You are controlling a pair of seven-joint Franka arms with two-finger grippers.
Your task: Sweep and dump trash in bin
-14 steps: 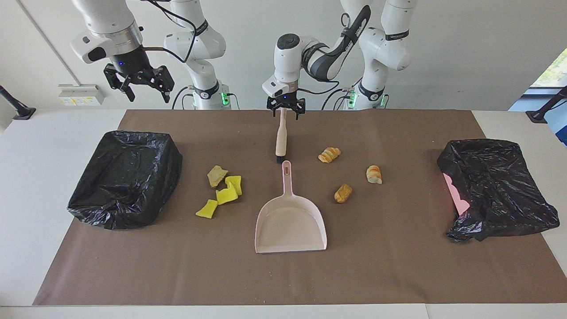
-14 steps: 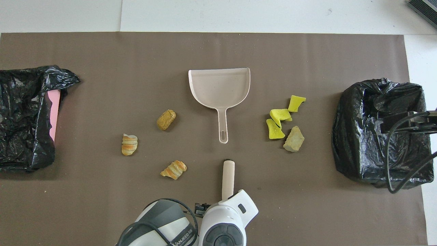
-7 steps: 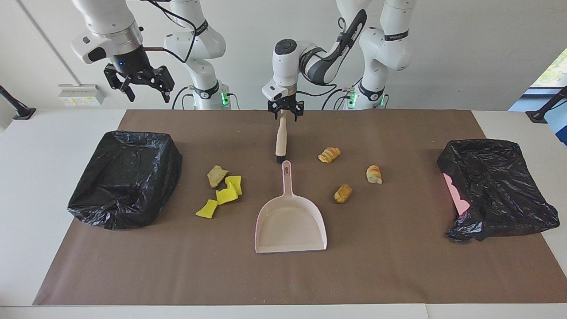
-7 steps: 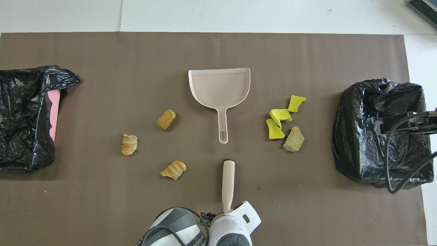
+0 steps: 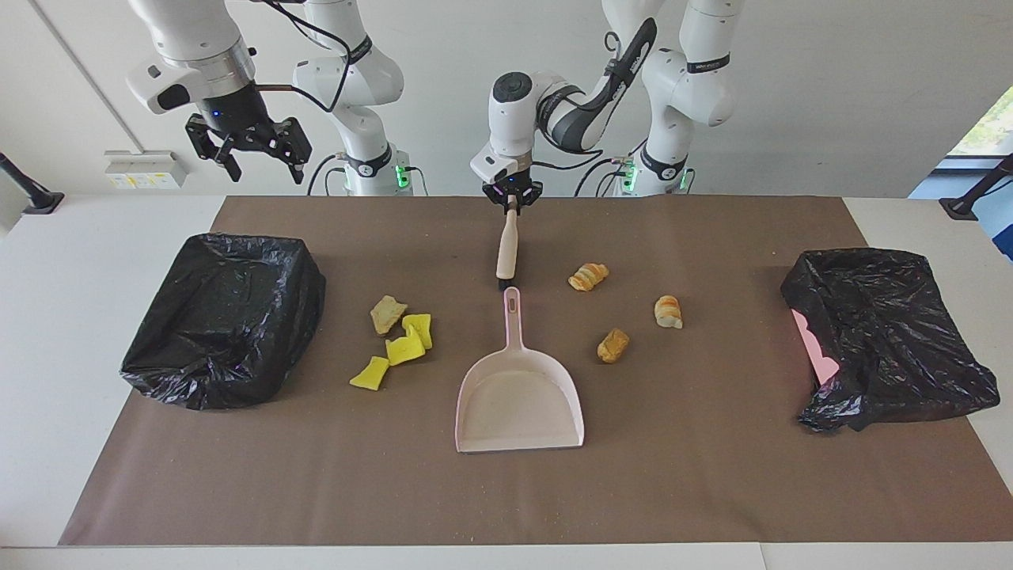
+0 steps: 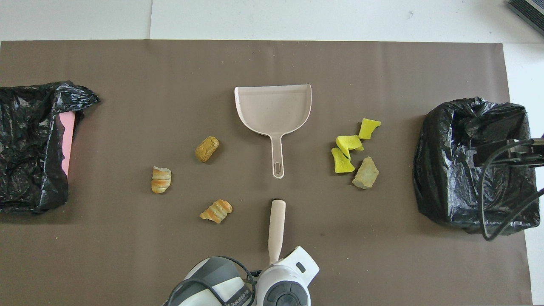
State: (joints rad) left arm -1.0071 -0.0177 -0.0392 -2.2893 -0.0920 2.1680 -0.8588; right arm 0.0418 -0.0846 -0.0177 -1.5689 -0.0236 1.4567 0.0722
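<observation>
Brown-papered tabletop (image 5: 712, 491) is carrying scattered trash (image 5: 407, 342) while the left gripper (image 5: 511, 201) is pinching the brush (image 5: 506, 247) handle, needing a firm, level lift; the right gripper (image 5: 255, 147) is waiting spread.

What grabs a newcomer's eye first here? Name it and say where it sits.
The pale dustpan lies mid-mat with scraps on either side of it: yellow sponge bits toward the right arm's end, bread chunks toward the left arm's. Nearer the robots, the left claw is shut on the end of the brush. Two black-bagged bins stand at the mat's ends; the right claw waits open, raised near its own end's bin.
</observation>
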